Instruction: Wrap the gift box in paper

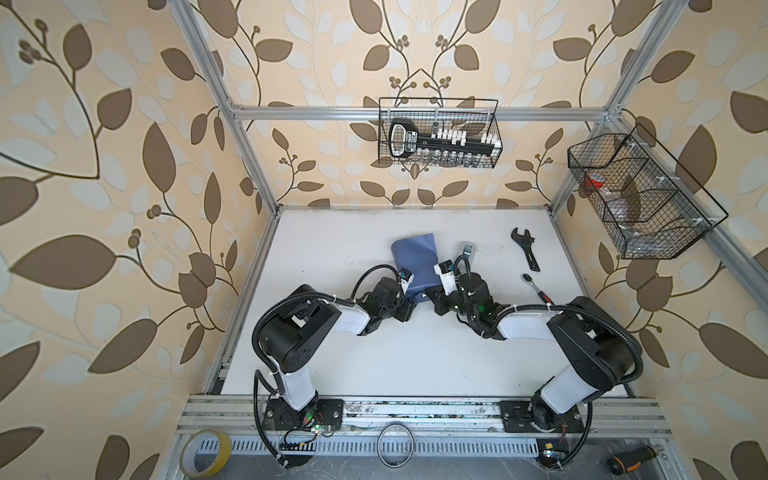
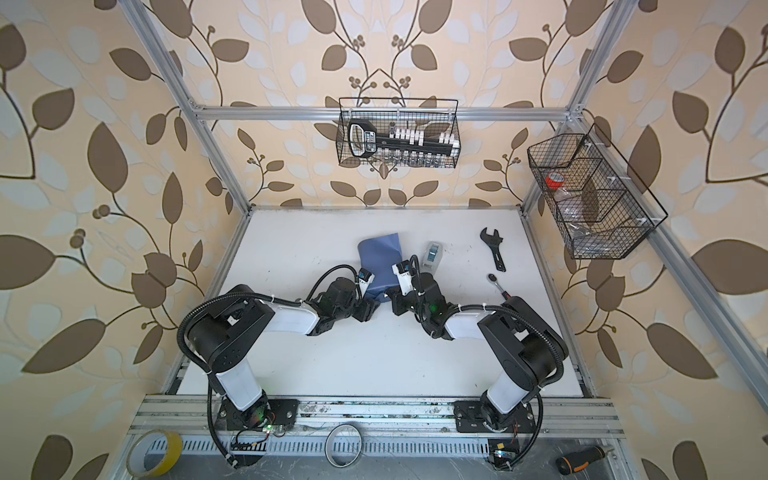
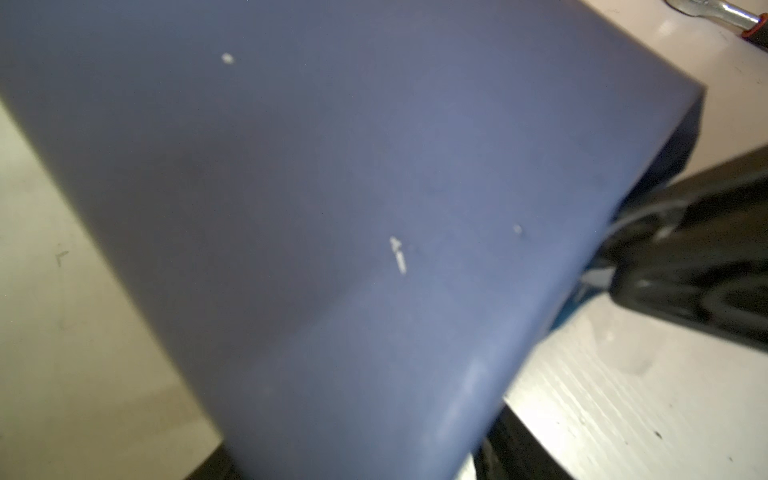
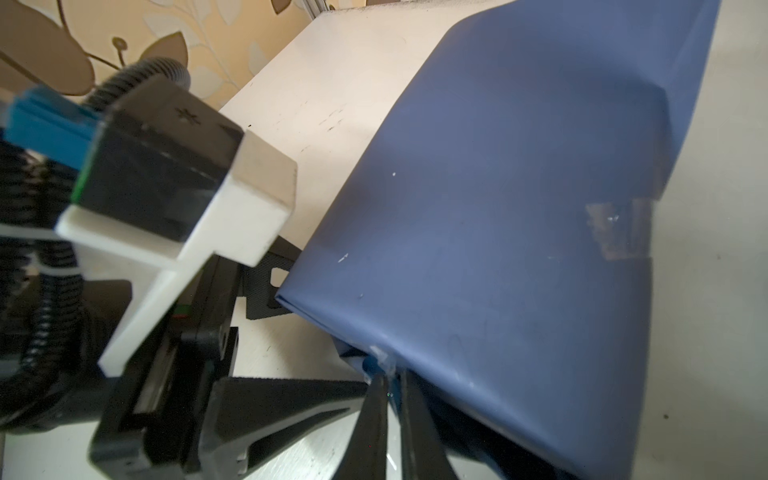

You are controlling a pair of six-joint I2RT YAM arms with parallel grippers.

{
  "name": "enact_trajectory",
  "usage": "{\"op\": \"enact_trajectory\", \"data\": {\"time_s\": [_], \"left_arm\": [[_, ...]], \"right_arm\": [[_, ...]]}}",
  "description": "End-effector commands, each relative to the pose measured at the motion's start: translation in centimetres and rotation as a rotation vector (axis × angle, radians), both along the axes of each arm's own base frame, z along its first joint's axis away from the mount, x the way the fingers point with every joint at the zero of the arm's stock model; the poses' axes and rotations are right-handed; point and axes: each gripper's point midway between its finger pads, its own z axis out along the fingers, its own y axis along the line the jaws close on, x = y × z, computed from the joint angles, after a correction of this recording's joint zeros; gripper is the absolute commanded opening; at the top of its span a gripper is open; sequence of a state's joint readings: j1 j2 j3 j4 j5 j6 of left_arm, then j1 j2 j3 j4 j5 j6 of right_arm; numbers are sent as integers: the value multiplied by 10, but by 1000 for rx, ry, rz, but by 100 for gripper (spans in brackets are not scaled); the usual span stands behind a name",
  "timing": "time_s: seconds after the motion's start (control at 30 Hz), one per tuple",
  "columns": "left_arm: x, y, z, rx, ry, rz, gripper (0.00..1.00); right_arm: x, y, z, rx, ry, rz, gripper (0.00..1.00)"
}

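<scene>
The paper (image 1: 415, 262) (image 2: 380, 257) lies mid-table, dark slate-blue side out, folded into a boxy tube. The gift box is hidden inside it. My left gripper (image 1: 409, 309) (image 2: 370, 309) is at the tube's near end. In the left wrist view the paper (image 3: 332, 208) fills the frame, and the left gripper (image 3: 361, 461) is shut on the package, a dark finger on each side. My right gripper (image 4: 388, 374) (image 1: 432, 301) has its jaws a narrow slit apart at the near corner of the paper (image 4: 519, 208), with a blue flap edge at the tips. A strip of clear tape (image 4: 619, 228) is stuck on the paper.
A grey-white tape dispenser (image 1: 467, 249) stands just right of the paper. A black adjustable wrench (image 1: 525, 249) and a ratchet (image 1: 538, 286) lie farther right. Wire baskets (image 1: 438, 133) (image 1: 640, 195) hang on the back and right frame. A yellow tape roll (image 1: 205, 453) sits below the front rail.
</scene>
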State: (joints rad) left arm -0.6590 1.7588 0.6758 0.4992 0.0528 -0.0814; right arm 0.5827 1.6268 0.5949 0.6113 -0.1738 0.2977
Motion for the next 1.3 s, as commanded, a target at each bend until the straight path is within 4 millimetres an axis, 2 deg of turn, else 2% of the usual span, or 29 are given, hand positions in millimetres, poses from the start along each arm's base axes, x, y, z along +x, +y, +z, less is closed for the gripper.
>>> {"op": "enact_trajectory", "data": {"time_s": [0.0, 0.27, 0.37, 0.47, 0.63, 0.87, 1.27], "left_arm": [[12, -6, 24, -56, -52, -1, 66], [13, -6, 25, -57, -55, 2, 67], [13, -6, 25, -57, -53, 0, 66], [13, -6, 26, -57, -54, 2, 66], [13, -7, 26, -58, -55, 1, 66], [12, -6, 26, -55, -54, 2, 66], [13, -6, 27, -53, -58, 3, 66]], "right_arm": [[2, -1, 13, 15, -17, -21, 11], [-3, -12, 16, -3, -19, -53, 13], [-11, -20, 21, -5, -24, -65, 17], [-22, -19, 21, 5, -18, -47, 18], [-34, 3, 18, 5, -14, 32, 3], [-19, 13, 9, -27, -5, 23, 0], [13, -4, 6, -41, 7, -61, 0]]}}
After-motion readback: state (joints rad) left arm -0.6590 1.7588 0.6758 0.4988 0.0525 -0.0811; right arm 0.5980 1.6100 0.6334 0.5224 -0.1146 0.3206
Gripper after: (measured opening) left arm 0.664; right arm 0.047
